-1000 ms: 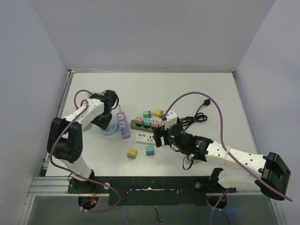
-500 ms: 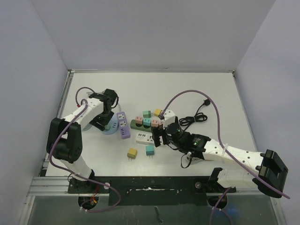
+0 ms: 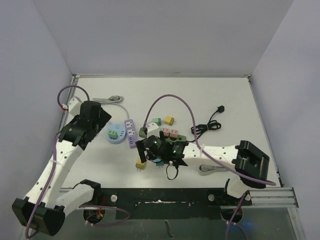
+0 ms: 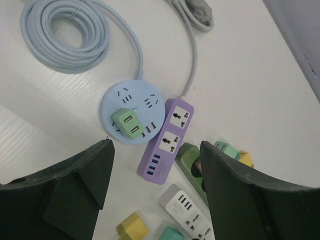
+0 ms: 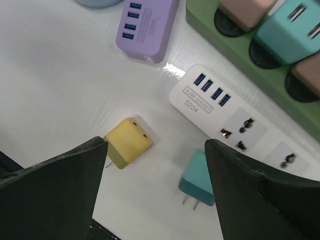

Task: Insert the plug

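The right gripper [image 5: 155, 145] stands wide open and empty above the white table [image 5: 60, 90], its two dark, matte fingers [image 5: 60, 190] framing the loose plugs. The yellow plug [image 5: 127, 145], a small rounded cube of smooth plastic, lies flat just inside the left finger, with a metal prong showing at its lower left. The teal plug [image 5: 199, 176], of the same boxy shape, lies nearer the right finger, its prongs pointing toward the bottom of the wrist view. Neither plug touches a finger.

Just beyond them lies the glossy white power strip [image 5: 225, 125], with four blue USB ports and universal sockets. Past it, the green power strip [image 5: 200, 22] carries a teal adapter [image 5: 290, 30] and several pink adapters [image 5: 242, 7] in its round sockets. The purple strip [image 5: 147, 25] lies to its left.

From overhead the teal plug appears mostly hidden under the right wrist.

The left gripper [image 4: 155, 150] is likewise spread and holds nothing. It hangs over a round pale-blue hub [image 4: 132, 100] with a green plug [image 4: 127, 123] seated in it, near a coiled cable [image 4: 65, 35].
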Robot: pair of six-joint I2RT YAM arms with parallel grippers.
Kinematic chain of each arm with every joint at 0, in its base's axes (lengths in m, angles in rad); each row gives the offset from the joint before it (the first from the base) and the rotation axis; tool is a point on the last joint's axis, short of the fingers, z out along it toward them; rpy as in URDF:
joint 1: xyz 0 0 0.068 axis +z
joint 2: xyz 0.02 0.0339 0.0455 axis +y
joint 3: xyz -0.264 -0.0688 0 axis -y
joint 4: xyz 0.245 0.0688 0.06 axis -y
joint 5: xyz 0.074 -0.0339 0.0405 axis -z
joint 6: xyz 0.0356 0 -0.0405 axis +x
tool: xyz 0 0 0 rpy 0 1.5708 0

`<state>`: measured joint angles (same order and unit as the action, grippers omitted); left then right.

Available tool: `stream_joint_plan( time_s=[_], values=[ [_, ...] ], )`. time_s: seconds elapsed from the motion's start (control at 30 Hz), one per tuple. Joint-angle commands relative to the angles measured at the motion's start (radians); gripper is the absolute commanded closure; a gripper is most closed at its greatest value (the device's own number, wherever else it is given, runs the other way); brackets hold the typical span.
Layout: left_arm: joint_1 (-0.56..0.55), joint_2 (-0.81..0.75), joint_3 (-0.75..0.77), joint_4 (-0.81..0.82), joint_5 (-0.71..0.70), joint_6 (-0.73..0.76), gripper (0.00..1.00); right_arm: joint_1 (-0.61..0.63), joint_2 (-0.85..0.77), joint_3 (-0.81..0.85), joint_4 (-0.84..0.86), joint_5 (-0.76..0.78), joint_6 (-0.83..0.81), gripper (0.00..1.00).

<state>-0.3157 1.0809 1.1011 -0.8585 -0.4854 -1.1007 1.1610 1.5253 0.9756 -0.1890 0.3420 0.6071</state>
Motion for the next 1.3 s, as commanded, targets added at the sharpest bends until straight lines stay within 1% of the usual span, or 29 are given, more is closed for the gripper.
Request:
stream_joint_plan(
  time_s=[0.0, 0.03, 0.1, 0.2, 0.37, 0.5, 0.57, 0.7, 0.77, 0.9, 0.97, 1.03, 1.1, 1.2, 1.27],
  values=[
    [0.011, -0.209, -0.129, 0.282, 0.077, 0.325, 0.32, 0.049, 0.129, 0.115, -0.078, 0.116, 0.254, 0.2],
    [0.012, -0.262, -0.156, 0.324, 0.096, 0.369, 0.32, 0.059, 0.157, 0.138, -0.115, 0.137, 0.303, 0.21],
    [0.013, -0.347, -0.193, 0.389, 0.149, 0.453, 0.31, 0.079, 0.21, 0.186, -0.159, 0.167, 0.337, 0.22],
    [0.014, -0.421, -0.207, 0.399, 0.163, 0.495, 0.24, 0.098, 0.283, 0.258, -0.2, 0.193, 0.358, 0.22],
    [0.015, -0.448, -0.193, 0.366, 0.189, 0.549, 0.21, 0.113, 0.398, 0.385, -0.303, 0.224, 0.398, 0.22],
    [0.015, -0.442, -0.191, 0.36, 0.218, 0.557, 0.15, 0.117, 0.463, 0.465, -0.415, 0.256, 0.419, 0.22],
    [0.014, -0.436, -0.189, 0.356, 0.227, 0.559, 0.15, 0.125, 0.465, 0.469, -0.452, 0.268, 0.424, 0.23],
    [0.015, -0.426, -0.187, 0.356, 0.249, 0.568, 0.15, 0.142, 0.429, 0.44, -0.473, 0.27, 0.39, 0.3],
    [0.015, -0.423, -0.187, 0.357, 0.26, 0.566, 0.15, 0.143, 0.423, 0.435, -0.471, 0.246, 0.362, 0.34],
    [0.015, -0.415, -0.187, 0.358, 0.268, 0.552, 0.16, 0.142, 0.418, 0.423, -0.446, 0.192, 0.322, 0.4],
    [0.015, -0.411, -0.187, 0.358, 0.269, 0.547, 0.16, 0.143, 0.419, 0.429, -0.452, 0.171, 0.31, 0.38],
    [0.015, -0.405, -0.187, 0.357, 0.273, 0.546, 0.16, 0.143, 0.41, 0.426, -0.47, 0.169, 0.316, 0.34],
    [0.015, -0.399, -0.188, 0.359, 0.279, 0.545, 0.16, 0.144, 0.397, 0.413, -0.481, 0.17, 0.331, 0.32],
    [0.015, -0.394, -0.192, 0.364, 0.283, 0.54, 0.16, 0.144, 0.369, 0.374, -0.477, 0.159, 0.345, 0.31],
    [0.015, -0.389, -0.194, 0.365, 0.284, 0.536, 0.16, 0.142, 0.354, 0.353, -0.474, 0.144, 0.348, 0.33]
  ],
)
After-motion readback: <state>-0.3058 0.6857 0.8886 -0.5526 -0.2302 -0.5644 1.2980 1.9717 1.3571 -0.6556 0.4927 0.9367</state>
